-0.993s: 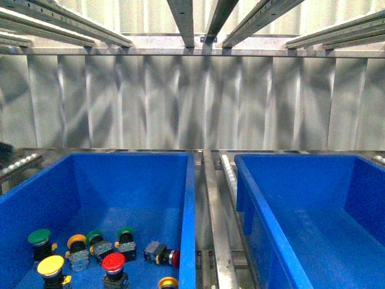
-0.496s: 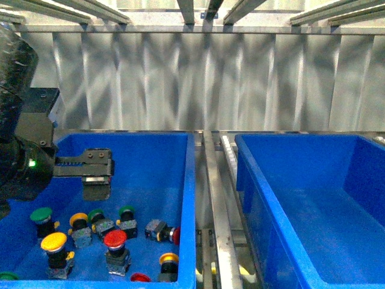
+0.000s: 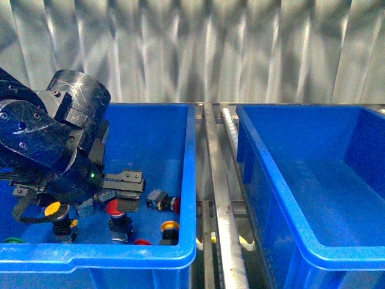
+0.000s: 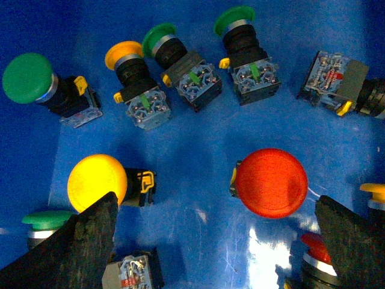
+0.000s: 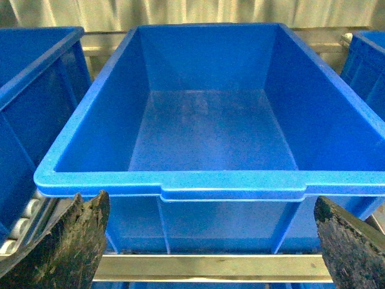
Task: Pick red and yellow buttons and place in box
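Hovering low inside the left bin point(image 3: 180, 180), the left gripper point(image 3: 123, 180) hung just above the cluster of switches in the front view. A red button point(image 3: 113, 208) stood directly under it and a yellow button point(image 3: 53, 209) showed beside the arm. The box point(image 3: 246, 144) to the right held nothing that could be seen, so by that evidence no button had been delivered and the whole job was left to do. The bulky arm covered several switches, the bin's near wall cut off those closest to the camera, and the right arm was out of frame.

The left wrist view showed the left gripper point(image 4: 216, 241) spread wide and holding nothing, its fingers point(image 4: 84, 247) well apart. The red button point(image 4: 271, 182) sat between them on the bin floor, untouched, with the yellow button point(image 4: 96, 182) near one finger. A smaller yellow-capped one point(image 4: 123, 55) lay among the green-capped switches point(image 4: 159, 37). More red and yellow caps were clipped by the frame edge, so their number could not be told.

The right wrist view showed the right gripper point(image 5: 209, 229) likewise released and empty, facing the box point(image 5: 180, 180), whose floor was bare. Only the fingertips point(image 5: 72, 241) showed there.
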### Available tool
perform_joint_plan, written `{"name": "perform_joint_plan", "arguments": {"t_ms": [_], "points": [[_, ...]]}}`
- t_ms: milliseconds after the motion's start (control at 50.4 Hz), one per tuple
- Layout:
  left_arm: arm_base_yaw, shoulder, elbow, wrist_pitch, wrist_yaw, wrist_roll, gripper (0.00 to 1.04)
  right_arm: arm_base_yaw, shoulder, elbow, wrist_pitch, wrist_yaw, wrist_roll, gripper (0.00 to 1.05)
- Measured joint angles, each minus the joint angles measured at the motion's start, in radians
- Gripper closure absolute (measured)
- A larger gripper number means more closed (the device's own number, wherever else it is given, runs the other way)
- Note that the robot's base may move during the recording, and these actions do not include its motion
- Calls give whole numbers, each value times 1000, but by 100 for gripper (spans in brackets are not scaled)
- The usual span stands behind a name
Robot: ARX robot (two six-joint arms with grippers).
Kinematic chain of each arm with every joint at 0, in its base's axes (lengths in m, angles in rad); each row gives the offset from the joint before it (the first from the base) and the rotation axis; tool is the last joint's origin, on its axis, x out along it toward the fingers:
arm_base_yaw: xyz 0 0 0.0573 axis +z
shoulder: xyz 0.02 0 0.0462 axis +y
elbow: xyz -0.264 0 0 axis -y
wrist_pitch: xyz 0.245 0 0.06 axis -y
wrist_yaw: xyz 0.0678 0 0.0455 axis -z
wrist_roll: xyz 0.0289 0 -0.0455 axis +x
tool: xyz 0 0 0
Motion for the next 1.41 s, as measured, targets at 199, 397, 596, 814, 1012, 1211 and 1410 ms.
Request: {"name": "perform_joint_plan", "arguments": {"t_ms": [199,397,596,814,1012,1211,1410], "points": [[-6,72,67,-21,4,-13,8,0,0,0,0,0,0,6],[-13,117,122,-51,3,-26,8,0,0,0,0,0,0,6],[-14,148,156,-81,-4,-36,8,0,0,0,0,0,0,6],[-11,188,184,-96,-10,-43,46,0,0,0,0,0,0,6],[-5,217,211,-100,-4,-46,71,0,0,0,0,0,0,6],[-1,214,205,-65,13,-52,71,0,0,0,0,0,0,6],[15,66,55,84,107,-74,71,0,0,0,0,0,0,6]]}}
